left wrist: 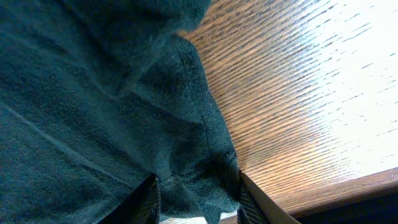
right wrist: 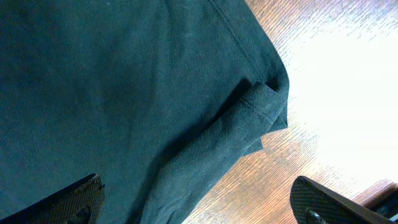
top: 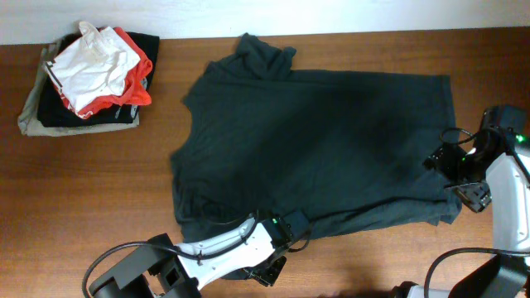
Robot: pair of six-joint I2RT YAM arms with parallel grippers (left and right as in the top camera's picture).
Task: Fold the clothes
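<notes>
Lying crosswise, T-shirt (top: 315, 141) (hem rightward)

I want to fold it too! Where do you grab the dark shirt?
I'd pinch the shirt by its hem corner, coming from the right. It lies flat on the table, so only edges give fingers a hold, and that corner is folded up a bit.

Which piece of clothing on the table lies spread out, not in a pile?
The big dark T-shirt in the middle. The white and red garment sits crumpled on a small pile at the far left corner.
</notes>
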